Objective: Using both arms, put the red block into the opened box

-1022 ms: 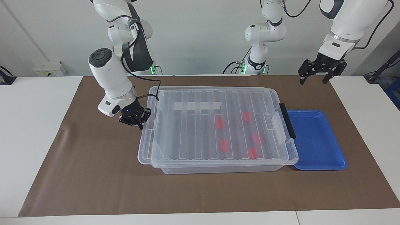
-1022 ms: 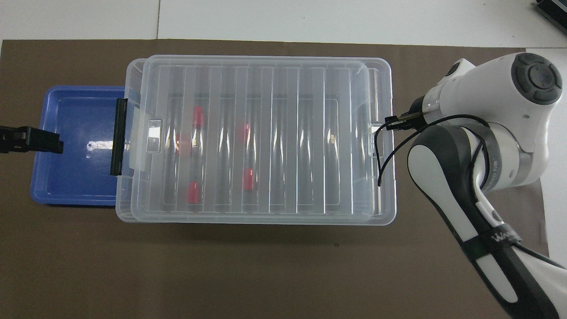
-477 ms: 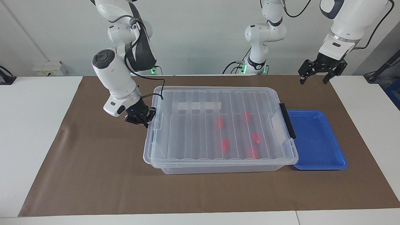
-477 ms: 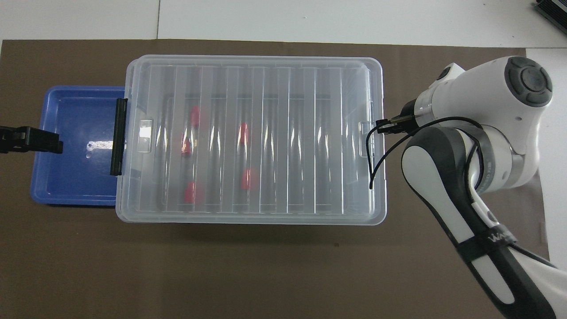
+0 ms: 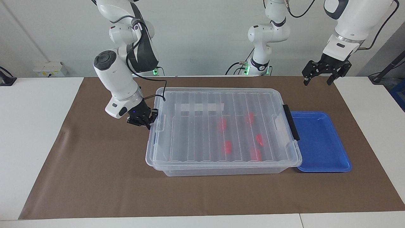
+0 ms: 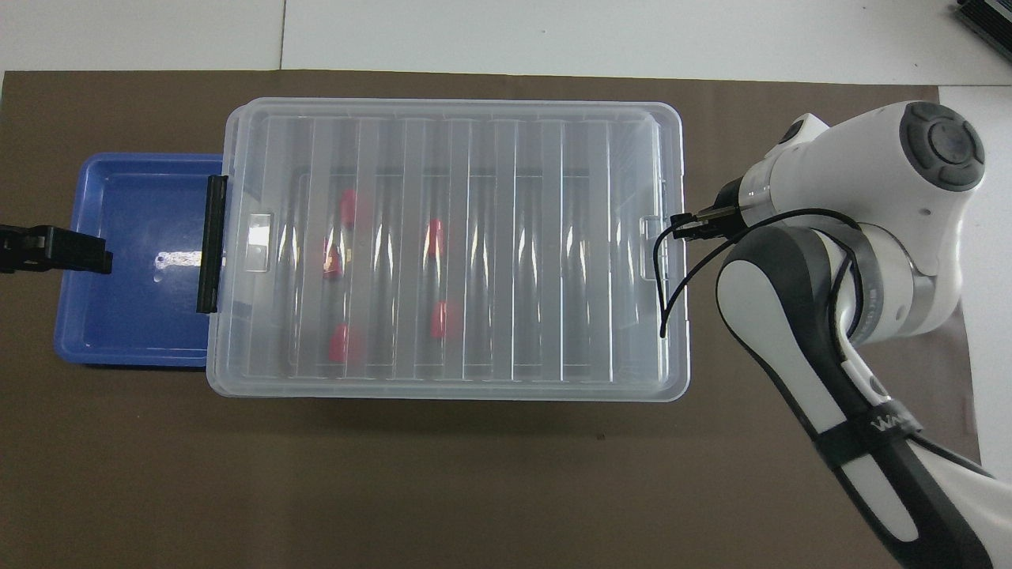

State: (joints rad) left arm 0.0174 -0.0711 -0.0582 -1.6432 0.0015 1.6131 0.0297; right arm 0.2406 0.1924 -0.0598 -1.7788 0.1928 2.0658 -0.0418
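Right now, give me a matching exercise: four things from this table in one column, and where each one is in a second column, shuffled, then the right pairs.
Things
1. red blocks
2. blue tray
3. right pincer
4. left pincer

Places
A. up in the air, open, over the brown mat's edge
B. shut, at the lid's end latch
C. inside the closed clear box
D. beside the box's black handle end

Pairs: 1-C, 2-D, 3-B, 4-A
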